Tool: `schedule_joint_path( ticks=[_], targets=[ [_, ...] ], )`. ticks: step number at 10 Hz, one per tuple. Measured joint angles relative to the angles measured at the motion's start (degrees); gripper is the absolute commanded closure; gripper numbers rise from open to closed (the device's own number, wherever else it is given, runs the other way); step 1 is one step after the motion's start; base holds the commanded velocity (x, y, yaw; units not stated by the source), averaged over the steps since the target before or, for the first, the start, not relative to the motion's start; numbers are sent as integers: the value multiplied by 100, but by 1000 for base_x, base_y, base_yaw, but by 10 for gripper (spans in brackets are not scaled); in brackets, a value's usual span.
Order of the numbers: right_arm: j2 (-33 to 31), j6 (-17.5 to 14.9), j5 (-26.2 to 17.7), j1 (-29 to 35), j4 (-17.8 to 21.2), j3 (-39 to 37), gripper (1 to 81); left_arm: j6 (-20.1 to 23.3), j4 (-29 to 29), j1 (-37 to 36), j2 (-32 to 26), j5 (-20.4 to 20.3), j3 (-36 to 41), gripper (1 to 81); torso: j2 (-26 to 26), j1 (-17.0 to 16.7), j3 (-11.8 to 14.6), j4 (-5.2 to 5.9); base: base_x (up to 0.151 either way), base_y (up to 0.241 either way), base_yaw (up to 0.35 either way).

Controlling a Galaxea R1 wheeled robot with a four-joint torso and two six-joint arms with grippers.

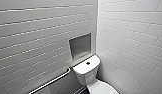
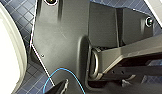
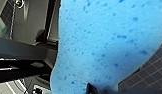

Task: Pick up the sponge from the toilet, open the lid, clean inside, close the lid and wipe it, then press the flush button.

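Observation:
The white toilet (image 1: 85, 72) stands in the corner, with a round flush button (image 1: 88, 63) on the tank top. Its lid (image 1: 103, 89) lies down over the bowl at the lower edge of the head view. The bright blue sponge (image 3: 104, 42) looms large and close in the right wrist view, and my right gripper (image 3: 94, 89) is shut on it over the dark tiled floor (image 3: 149, 72). My left gripper (image 2: 94, 86) hangs open and holds nothing, beside a curved white ceramic edge of the toilet (image 2: 7, 50).
White tiled walls close in on both sides of the toilet. A metal grab bar (image 1: 50, 81) runs along the left wall, and a grey recessed niche (image 1: 80, 45) sits above the tank. A thin blue cable (image 2: 63, 71) loops across the left wrist.

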Motion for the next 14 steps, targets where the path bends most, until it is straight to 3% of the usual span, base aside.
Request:
schedule_joint_path(
  ticks=[10,14],
  targets=[
    [0,-33,-6,-4,2,-22,811,-1,0,7,-30,-15,0,10,0,-15,5,0,80,0,0],
    [-15,-35,-1,41,2,-33,811,0,0,-23,-16,-20,0,10,5,-6,2,0,0,0,0]
  ],
)
